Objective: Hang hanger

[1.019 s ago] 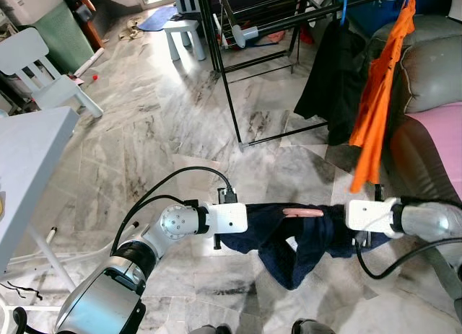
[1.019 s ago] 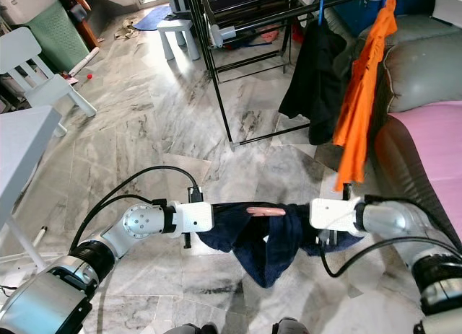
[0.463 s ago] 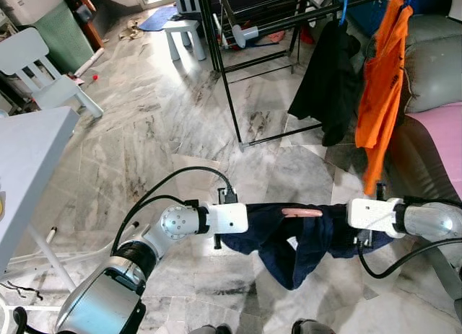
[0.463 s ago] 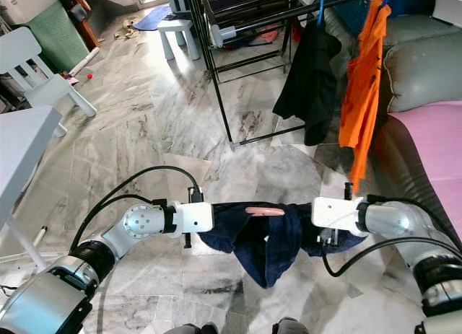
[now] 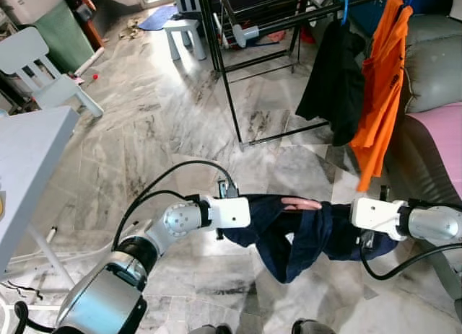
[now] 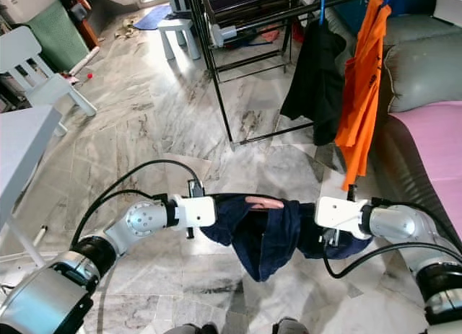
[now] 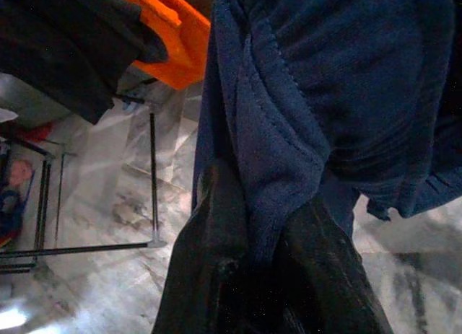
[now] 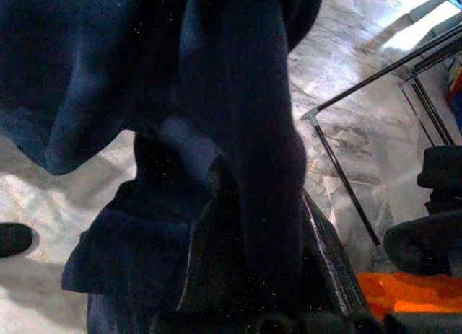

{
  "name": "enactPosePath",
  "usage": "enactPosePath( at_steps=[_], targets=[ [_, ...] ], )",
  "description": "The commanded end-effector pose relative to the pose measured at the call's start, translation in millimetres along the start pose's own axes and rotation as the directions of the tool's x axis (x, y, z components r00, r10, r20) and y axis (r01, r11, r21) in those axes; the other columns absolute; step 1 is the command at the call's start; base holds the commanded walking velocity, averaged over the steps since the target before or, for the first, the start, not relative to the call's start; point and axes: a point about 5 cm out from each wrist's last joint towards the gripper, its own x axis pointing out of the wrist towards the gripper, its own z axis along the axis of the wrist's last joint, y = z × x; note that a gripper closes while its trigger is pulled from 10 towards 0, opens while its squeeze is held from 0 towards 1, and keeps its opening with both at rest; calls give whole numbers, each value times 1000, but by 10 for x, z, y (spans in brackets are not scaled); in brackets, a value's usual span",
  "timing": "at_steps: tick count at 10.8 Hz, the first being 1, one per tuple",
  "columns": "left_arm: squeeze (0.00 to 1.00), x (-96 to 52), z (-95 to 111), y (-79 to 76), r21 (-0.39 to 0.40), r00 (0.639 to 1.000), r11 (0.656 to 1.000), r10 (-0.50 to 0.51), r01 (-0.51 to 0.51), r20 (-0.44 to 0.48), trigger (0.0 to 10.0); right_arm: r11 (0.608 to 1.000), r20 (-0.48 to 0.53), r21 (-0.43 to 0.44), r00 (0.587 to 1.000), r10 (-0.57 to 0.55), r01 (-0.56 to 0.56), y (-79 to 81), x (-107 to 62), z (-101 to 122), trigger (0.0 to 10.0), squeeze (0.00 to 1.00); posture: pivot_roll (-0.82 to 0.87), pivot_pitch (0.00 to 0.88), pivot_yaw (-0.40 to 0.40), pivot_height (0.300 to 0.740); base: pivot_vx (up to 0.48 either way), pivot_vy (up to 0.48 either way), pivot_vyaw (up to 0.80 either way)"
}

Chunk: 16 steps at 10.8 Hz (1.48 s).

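Observation:
A navy garment (image 5: 299,236) on a pink hanger (image 5: 302,203) is stretched between my two grippers, low above the marble floor. My left gripper (image 7: 263,229) is shut on one end of the cloth, which bunches between its black fingers (image 7: 209,269). At the other end my right gripper (image 8: 256,204) is shut on the navy cloth too. The middle of the garment sags down in a fold. Ahead stands the black clothes rack (image 5: 229,96), with a black garment (image 5: 336,74) and an orange garment (image 5: 379,81) hanging on its bar.
A grey and brown sofa (image 5: 433,67) with a pink cushion (image 5: 444,135) lies at the right. A white table (image 5: 29,168) is at the left, with a white child's chair (image 5: 36,67) and a white stool (image 5: 180,34) farther back. My feet (image 5: 310,325) show at the bottom.
Both grippers have lifted the navy garment and its hanger a little. The orange and black garments on the rack have swung sideways.

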Motion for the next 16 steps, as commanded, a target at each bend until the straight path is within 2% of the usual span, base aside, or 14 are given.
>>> enactPosePath(
  at_steps=[1,2,3,6,9,10,13,14,15,16],
  targets=[
    [0,-98,-113,81,-22,996,997,73,-74,-51,667,1000,10,8,1000,6,-6,43,2,1,0,0,-164,127,203,740,0,0,0],
    [165,-99,-126,69,-28,994,995,90,-92,-57,10000,1000,11,17,1000,5,-6,56,19,2,0,0,-164,125,199,740,0,0,0],
    [1000,-112,-142,71,-37,992,992,115,-117,-60,10000,1000,9,24,1000,5,-5,59,33,2,0,0,-163,126,197,740,0,0,0],
    [1000,-131,-144,150,-45,978,979,198,-201,-64,10000,999,-14,34,1000,12,-12,89,54,-20,0,0,-163,131,194,740,0,0,0],
    [1000,-146,-107,173,-53,977,976,212,-213,-17,10000,999,-57,41,998,8,-6,105,50,-69,0,0,-164,134,195,740,0,0,0],
    [1000,-165,-116,163,-63,980,978,200,-201,-9,10000,999,-74,52,997,2,2,116,61,-89,0,0,-163,133,196,740,0,0,0],
    [1000,-221,-164,-15,-141,987,978,158,-152,32,10000,991,-91,130,995,-30,42,224,164,-122,0,0,-161,131,192,740,0,0,0],
    [1000,-240,-194,-68,-204,982,963,188,-177,32,10000,977,-107,191,992,-70,90,247,209,-143,0,0,-158,128,189,740,0,0,0],
    [1000,-265,-250,-87,-308,958,912,286,-272,-1,10000,944,-141,284,982,-129,165,265,256,-181,0,0,-155,124,186,740,0,0,0],
    [1000,-284,-299,-100,-401,926,842,375,-361,-46,10000,912,-166,351,972,-165,215,296,292,-203,0,0,-156,118,184,740,0,0,0]
  ],
)
